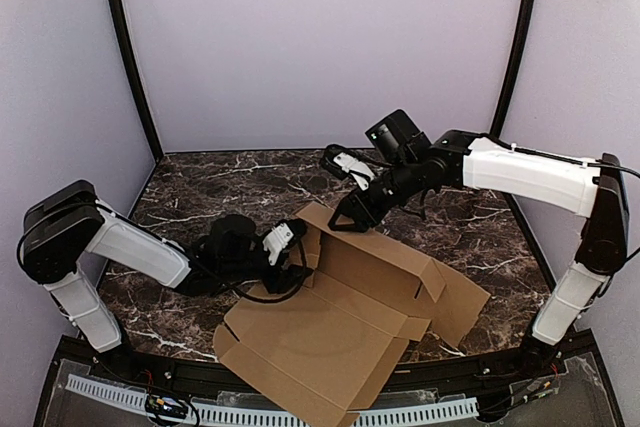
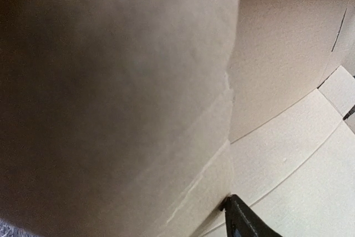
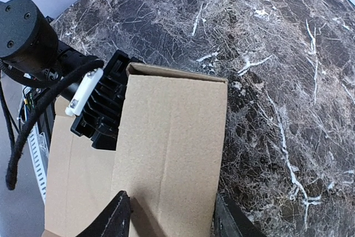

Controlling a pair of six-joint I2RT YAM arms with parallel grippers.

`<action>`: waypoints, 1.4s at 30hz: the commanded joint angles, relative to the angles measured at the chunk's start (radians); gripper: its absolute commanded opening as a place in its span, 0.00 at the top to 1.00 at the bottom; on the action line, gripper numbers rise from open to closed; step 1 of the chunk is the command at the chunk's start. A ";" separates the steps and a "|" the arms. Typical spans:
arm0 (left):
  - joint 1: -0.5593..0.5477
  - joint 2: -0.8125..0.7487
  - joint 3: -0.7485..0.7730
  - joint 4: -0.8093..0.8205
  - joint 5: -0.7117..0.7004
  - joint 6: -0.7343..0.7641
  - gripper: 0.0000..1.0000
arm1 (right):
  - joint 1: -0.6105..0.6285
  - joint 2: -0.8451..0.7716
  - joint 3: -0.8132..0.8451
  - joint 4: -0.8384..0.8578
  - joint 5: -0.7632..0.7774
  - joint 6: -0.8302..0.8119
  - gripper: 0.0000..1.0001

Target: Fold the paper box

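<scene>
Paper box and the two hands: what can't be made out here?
- Top view: a raised flap of the paper box hides the fingertips of the left hand.
- Left wrist view: blurred cardboard fills it; one dark fingertip shows.
- Right wrist view: bottom edge cuts off the right hand; contact with the flap unclear.

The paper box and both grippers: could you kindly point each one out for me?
paper box (image 1: 340, 332), top external view, on its flat middle panel.
left gripper (image 1: 297, 247), top external view, midway between its jaws.
right gripper (image 3: 173, 217), right wrist view, midway between its jaws.
</scene>
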State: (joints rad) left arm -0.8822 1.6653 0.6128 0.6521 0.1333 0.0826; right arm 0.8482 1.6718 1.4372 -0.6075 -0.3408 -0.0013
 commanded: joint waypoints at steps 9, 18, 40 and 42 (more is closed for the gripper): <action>-0.006 0.024 -0.020 -0.106 -0.066 -0.024 0.71 | 0.000 -0.005 -0.064 0.028 -0.004 0.024 0.55; -0.006 0.046 0.010 -0.076 -0.049 -0.058 0.99 | 0.002 -0.013 -0.082 0.042 0.007 0.036 0.56; -0.006 0.153 -0.007 0.241 -0.202 -0.123 0.67 | 0.052 0.008 -0.167 0.105 0.015 0.101 0.59; -0.006 0.170 -0.007 0.272 -0.234 -0.110 0.83 | 0.053 0.004 -0.178 0.111 0.016 0.109 0.59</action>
State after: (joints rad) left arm -0.8898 1.8008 0.6174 0.8482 -0.0391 0.0071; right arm 0.8822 1.6382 1.3170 -0.4088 -0.3569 0.0933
